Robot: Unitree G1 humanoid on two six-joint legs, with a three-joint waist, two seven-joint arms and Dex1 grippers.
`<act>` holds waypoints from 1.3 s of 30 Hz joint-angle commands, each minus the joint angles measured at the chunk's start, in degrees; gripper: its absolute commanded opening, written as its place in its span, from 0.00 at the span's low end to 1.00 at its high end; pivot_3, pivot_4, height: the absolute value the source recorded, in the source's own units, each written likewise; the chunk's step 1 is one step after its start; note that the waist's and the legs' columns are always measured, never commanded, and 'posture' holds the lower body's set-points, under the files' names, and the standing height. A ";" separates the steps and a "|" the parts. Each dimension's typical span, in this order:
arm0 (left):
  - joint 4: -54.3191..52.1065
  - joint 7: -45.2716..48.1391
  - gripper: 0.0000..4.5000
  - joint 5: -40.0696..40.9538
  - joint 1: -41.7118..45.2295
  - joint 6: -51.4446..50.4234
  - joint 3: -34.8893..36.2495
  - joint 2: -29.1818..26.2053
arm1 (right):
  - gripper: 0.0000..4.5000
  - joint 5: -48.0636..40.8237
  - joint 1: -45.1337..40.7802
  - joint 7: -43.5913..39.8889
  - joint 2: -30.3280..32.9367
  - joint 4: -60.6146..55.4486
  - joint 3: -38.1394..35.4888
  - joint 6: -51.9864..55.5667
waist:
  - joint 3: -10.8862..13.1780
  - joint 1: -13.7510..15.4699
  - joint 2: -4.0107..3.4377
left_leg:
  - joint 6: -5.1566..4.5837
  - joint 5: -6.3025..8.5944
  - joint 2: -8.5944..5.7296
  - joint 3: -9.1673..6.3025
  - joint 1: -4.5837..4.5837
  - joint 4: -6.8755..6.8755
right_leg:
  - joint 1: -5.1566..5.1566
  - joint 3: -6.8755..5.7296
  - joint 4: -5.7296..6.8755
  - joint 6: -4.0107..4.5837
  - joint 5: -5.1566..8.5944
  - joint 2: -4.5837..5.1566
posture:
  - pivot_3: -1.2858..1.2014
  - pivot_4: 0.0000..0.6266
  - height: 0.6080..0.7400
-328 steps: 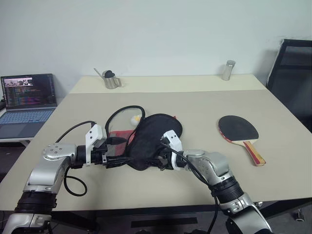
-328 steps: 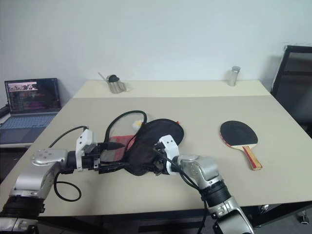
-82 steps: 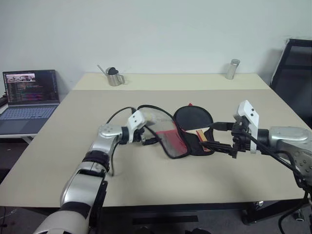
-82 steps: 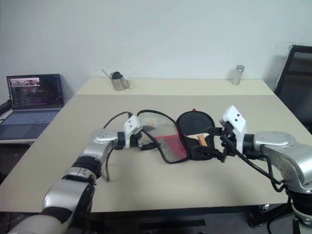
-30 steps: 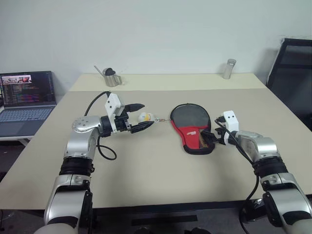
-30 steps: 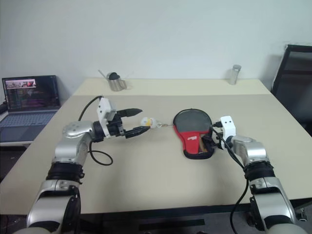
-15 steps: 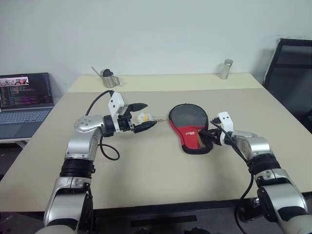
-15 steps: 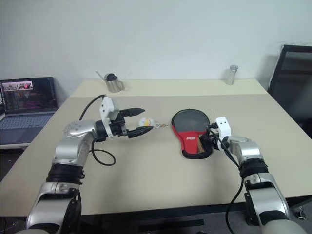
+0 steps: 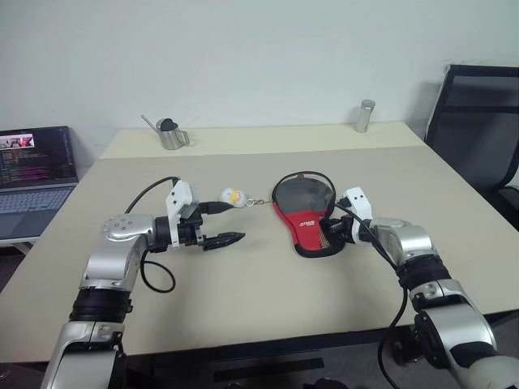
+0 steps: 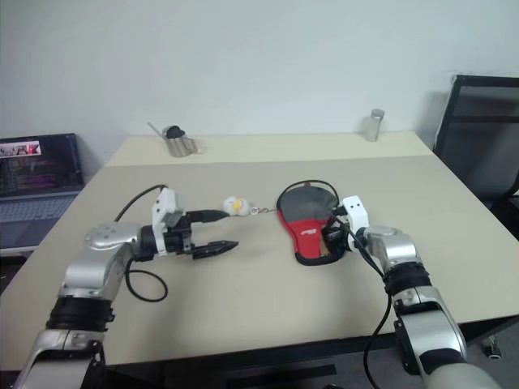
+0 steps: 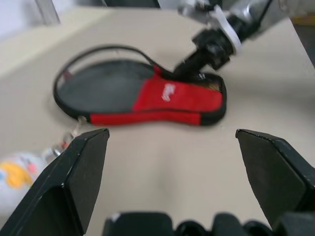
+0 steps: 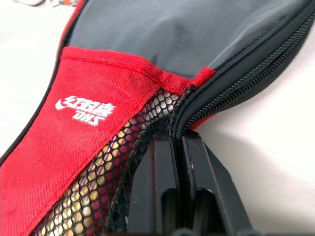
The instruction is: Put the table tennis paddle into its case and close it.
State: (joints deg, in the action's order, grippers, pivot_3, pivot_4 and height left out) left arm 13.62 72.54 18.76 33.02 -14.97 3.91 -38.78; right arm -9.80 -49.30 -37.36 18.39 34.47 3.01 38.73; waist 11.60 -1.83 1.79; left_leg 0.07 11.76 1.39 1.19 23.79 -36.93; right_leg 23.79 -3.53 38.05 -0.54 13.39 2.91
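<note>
The case (image 12: 93,93) is soft cloth: a matt red woven panel with a printed white logo, black mesh beneath it (something pale and woody shows through the holes), and a toothed black zipper (image 12: 246,78) along the padded edge. The table (image 9: 268,300) looks smooth and matt beige. The jug (image 9: 169,134) gleams like polished metal.

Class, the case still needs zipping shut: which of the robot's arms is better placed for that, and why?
Right. The right gripper is shut at the case edge by its zipper, while the left gripper hangs open, apart from the case.
</note>
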 commanded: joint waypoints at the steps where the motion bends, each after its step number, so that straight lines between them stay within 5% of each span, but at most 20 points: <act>1: -4.17 1.22 1.00 2.13 -1.04 -0.89 1.12 -2.19 | 0.00 -2.04 2.48 -0.62 -2.74 -7.78 1.46 5.65 | 0.00 0.00 0.00 | 0.00 0.00 0.04 -0.03 0.00 0.01 | 0.00 -0.02 0.01 0.02 0.01 -0.04 | 0.52 0.24 1.00; 21: -20.22 2.99 1.00 9.32 -14.07 -9.04 1.83 -8.14 | 0.00 -8.96 15.56 6.70 -10.88 -40.49 4.07 26.72 | 0.00 -0.04 0.00 | 0.12 0.09 0.42 0.53 0.04 0.10 | 0.45 0.70 0.00 0.23 -0.07 -0.68 | 0.52 0.24 1.00; 39: -26.25 4.77 1.00 12.29 -19.62 -9.95 2.38 -12.39 | 0.00 -15.02 32.82 17.89 -18.30 -68.82 -1.49 49.20 | -0.01 0.18 0.02 | 0.41 0.26 0.53 0.56 0.09 0.10 | 0.48 0.74 -0.20 0.25 -0.04 -0.63 | 0.52 0.24 1.00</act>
State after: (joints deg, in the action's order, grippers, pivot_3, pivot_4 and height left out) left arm -11.26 76.61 29.76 12.97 -25.68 4.98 -50.21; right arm -22.81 -16.96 -19.64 1.03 -31.60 1.30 85.94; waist 11.59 -1.64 1.81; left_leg 0.48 12.03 1.92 1.75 23.87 -36.83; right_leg 24.27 -2.80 37.84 -0.28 13.36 2.28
